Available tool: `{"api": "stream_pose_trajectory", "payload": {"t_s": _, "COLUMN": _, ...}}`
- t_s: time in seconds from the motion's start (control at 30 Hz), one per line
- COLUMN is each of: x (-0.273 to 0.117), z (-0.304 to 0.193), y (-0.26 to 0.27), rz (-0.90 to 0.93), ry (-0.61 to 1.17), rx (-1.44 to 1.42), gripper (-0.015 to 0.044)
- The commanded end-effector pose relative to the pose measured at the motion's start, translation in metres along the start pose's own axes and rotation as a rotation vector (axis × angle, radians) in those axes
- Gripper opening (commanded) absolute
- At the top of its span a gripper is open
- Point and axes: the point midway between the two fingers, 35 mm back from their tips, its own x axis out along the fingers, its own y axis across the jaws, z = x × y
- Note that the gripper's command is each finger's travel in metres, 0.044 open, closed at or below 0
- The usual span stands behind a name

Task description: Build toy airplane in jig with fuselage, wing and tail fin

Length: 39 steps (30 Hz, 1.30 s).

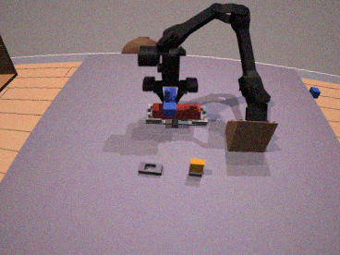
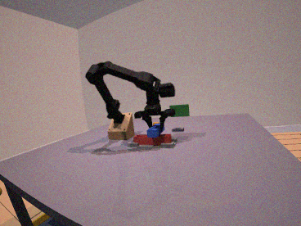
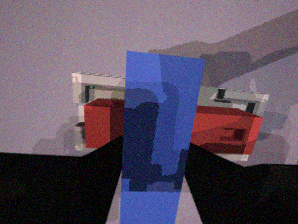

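Observation:
The red fuselage (image 1: pixel 190 112) (image 2: pixel 164 139) (image 3: pixel 220 131) lies level in the pale grey cradle (image 1: pixel 152 121) (image 2: pixel 132 145) (image 3: pixel 100 79). My gripper (image 1: pixel 170 99) (image 2: pixel 157 126) (image 3: pixel 152 141) is shut on the blue wing (image 1: pixel 169 109) (image 2: pixel 153 132) (image 3: pixel 167 75), which lies crosswise over the fuselage, level, at or just above its top. The wing's tab and the socket under it are hidden. In the wrist view a small socket shows in the fuselage's right part. The yellow tail fin (image 1: pixel 197 164) (image 2: pixel 155 123) stands upright in a small dark base, apart from the cradle.
A grey block with a rectangular hole (image 1: pixel 151 168) (image 2: pixel 177 129) lies beside the tail fin. The arm's wooden base block (image 1: pixel 250 136) (image 2: pixel 121 133) stands to one side of the cradle. A green panel (image 2: pixel 180 110) shows behind the gripper in the exterior view.

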Motion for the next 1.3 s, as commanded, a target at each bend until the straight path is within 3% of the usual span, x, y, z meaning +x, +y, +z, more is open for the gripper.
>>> {"api": "stream_pose_trajectory", "payload": {"t_s": 0.0, "x": 0.0, "z": 0.0, "y": 0.0, "rz": 0.0, "ry": 0.0, "rx": 0.0, "gripper": 0.0189}}
{"api": "stream_pose_trajectory", "payload": {"t_s": 0.13, "x": 0.0, "z": 0.0, "y": 0.0, "rz": 0.0, "ry": 0.0, "rx": 0.0, "gripper": 0.0162}}
{"api": "stream_pose_trajectory", "payload": {"t_s": 0.3, "x": 0.0, "z": 0.0, "y": 0.0, "rz": 0.0, "ry": 0.0, "rx": 0.0, "gripper": 0.0031}}
{"api": "stream_pose_trajectory", "payload": {"t_s": 0.83, "x": 0.0, "z": 0.0, "y": 0.0, "rz": 0.0, "ry": 0.0, "rx": 0.0, "gripper": 0.044}}
{"api": "stream_pose_trajectory", "payload": {"t_s": 1.1, "x": -0.002, "z": 0.0, "y": 0.0, "rz": 0.0, "ry": 0.001, "rx": 0.0, "gripper": 0.044}}
{"api": "stream_pose_trajectory", "payload": {"t_s": 1.27, "x": -0.064, "z": -0.002, "y": 0.003, "rz": -0.002, "ry": 0.003, "rx": -0.005, "gripper": 0.044}}
